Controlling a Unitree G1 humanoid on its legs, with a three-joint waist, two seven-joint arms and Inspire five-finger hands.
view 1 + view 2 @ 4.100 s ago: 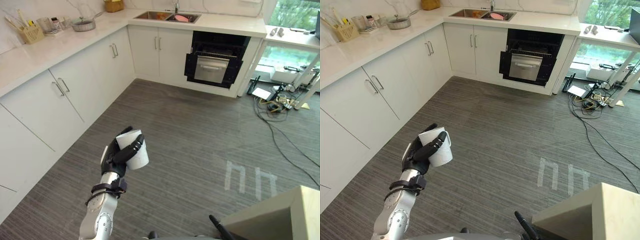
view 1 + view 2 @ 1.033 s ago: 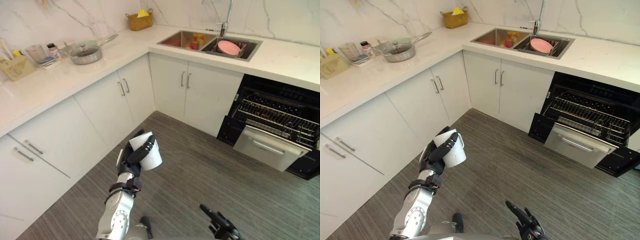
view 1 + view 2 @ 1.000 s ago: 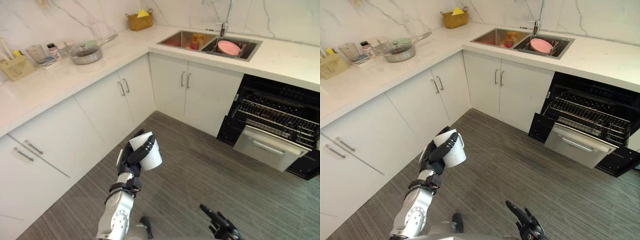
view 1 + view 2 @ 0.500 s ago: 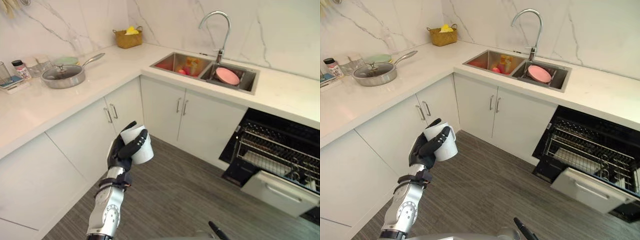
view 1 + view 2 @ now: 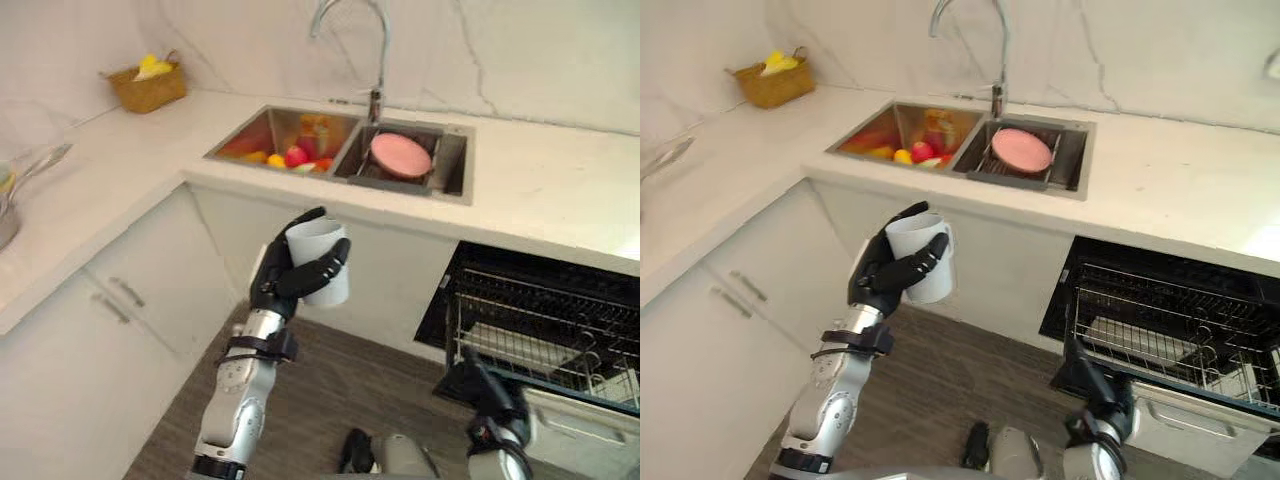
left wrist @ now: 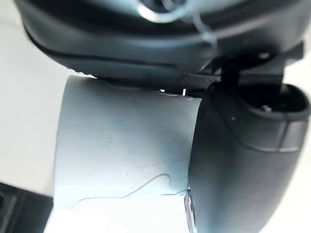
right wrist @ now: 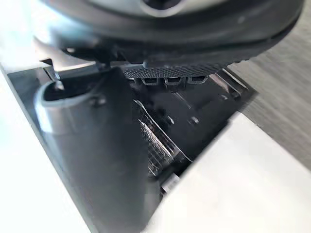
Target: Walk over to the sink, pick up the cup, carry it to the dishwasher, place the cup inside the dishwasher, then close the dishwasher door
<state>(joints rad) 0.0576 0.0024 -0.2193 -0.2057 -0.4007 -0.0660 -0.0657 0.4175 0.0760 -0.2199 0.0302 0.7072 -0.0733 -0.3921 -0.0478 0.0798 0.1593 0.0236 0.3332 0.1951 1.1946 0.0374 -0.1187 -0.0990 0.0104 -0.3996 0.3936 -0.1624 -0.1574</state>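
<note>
My left hand is shut on the white cup and holds it upright at chest height, in front of the cabinet below the sink. In the left wrist view the cup lies against the palm with the thumb wrapped over its side. The dishwasher stands open to the right, its wire rack showing and its door folded down. My right hand hangs low in front of the door, fingers relaxed and holding nothing.
A pink plate lies in the sink's right basin, and fruit in the left one, under a tall faucet. A wicker basket sits on the white counter. White cabinets run along the left.
The whole view has shifted closer to the sink and dishwasher. The cup stays in my left hand, now raised nearer the counter front. My right hand has come up before the dishwasher door.
</note>
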